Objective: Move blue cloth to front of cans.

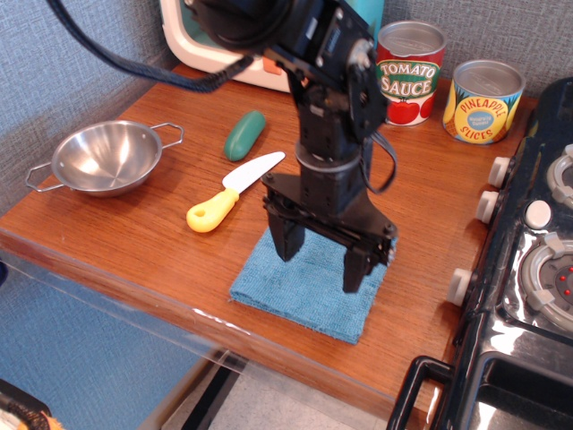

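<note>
My black fingers [320, 262] hang spread over the flat blue terry cloth [300, 288]; I judge pinching deep lets it drag toward the far tin cans [448, 82].

Cloth [304, 291] before cans [445, 81] (well apart).

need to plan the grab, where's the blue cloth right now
The blue cloth lies flat near the counter's front edge, right of the yellow-handled knife and under the open tool, well short of the cans.
</note>
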You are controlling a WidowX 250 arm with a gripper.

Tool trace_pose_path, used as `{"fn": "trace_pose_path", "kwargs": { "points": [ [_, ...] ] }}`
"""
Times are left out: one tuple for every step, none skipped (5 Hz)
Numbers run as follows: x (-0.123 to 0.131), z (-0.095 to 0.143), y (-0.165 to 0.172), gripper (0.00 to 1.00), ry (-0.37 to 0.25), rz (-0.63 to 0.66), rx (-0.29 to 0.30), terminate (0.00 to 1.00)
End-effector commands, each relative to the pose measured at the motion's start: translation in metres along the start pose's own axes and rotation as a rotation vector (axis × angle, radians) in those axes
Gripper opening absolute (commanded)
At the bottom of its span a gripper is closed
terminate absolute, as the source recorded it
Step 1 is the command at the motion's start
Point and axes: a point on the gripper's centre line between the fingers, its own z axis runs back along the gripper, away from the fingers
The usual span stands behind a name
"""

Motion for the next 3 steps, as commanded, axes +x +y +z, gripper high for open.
{"fn": "trace_pose_path", "kwargs": {
  "points": [
    [0.001, -0.005, 0.000, 1.00, -0.004, -0.021, 0.047, 0.00],
    [0.006, 0.002, 0.006, 1.00, -0.029, 0.006, 0.043, 0.00],
    [0.009, 0.012, 0.015, 1.00, -0.074, 0.054, 0.021, 0.00]
  ]
}}
